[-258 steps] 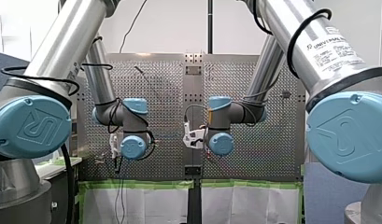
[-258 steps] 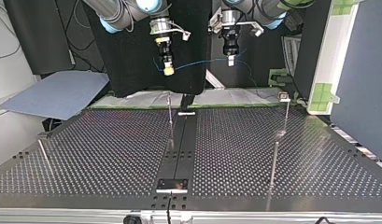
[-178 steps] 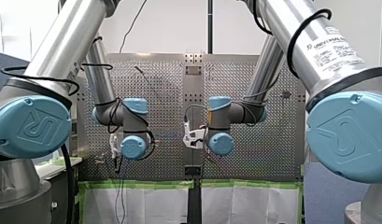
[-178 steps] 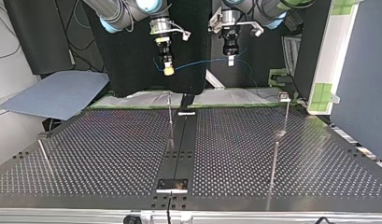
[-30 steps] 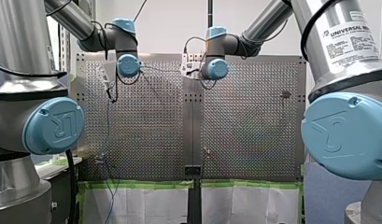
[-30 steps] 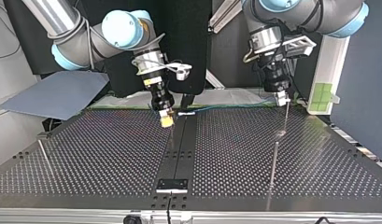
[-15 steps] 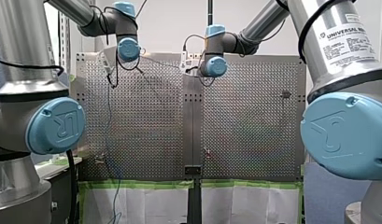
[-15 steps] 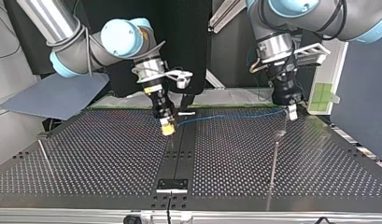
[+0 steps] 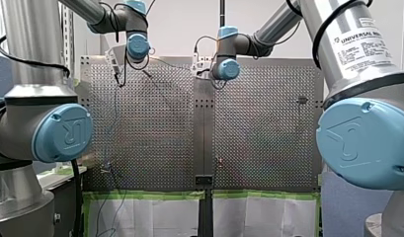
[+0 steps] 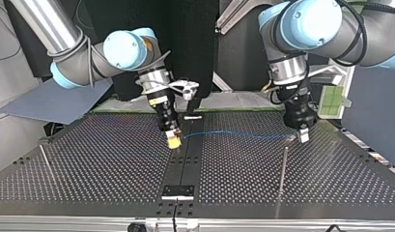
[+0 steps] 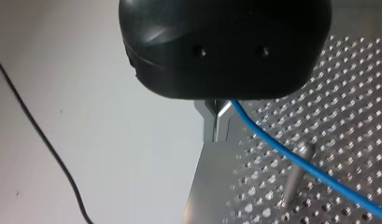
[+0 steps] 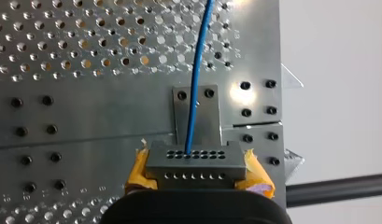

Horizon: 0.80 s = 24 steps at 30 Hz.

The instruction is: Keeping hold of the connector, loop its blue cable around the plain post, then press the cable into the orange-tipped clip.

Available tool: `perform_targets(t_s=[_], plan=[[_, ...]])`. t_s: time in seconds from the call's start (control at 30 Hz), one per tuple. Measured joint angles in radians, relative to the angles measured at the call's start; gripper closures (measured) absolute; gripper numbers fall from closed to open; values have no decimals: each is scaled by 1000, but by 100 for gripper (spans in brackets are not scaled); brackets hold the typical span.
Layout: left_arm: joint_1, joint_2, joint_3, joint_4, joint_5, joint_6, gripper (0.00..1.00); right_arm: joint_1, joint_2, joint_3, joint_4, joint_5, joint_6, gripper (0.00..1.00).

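Observation:
My right gripper (image 10: 174,140) with yellow pads is shut on a grey connector (image 12: 193,163) over the table's dark centre strip (image 10: 188,162). A blue cable (image 10: 238,133) runs from the connector across to my left gripper (image 10: 303,134), which hangs at the top view's right. In the left wrist view my left gripper (image 11: 221,116) is shut, its metal fingers (image 11: 212,122) pinching the blue cable (image 11: 291,156). That cable passes just beside a plain post (image 11: 295,173). A plain post (image 10: 282,179) also stands nearer the top view's camera than my left gripper.
The perforated table (image 10: 113,164) carries another thin post (image 10: 45,162) at the top view's left. A small red-tipped clip (image 9: 218,160) shows in the front view near the table's near edge. A metal bracket (image 10: 177,192) lies on the centre strip.
Both arms have come forward over the table towards the top view's camera and risen higher. The blue cable between them stays stretched and now hangs over the plate.

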Motion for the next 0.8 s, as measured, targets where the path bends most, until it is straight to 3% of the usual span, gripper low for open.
perform_targets(t_s=[0.17, 0.4, 0.8], plan=[[47, -12, 53, -17, 37, -36, 100, -1, 11, -47, 21, -8, -1, 100], [113, -19, 120, -17, 102, -77, 100, -4, 14, -70, 16, -21, 0, 100], [221, -110, 228, -16, 210, -107, 100, -4, 19, -112, 40, -26, 0, 100]])
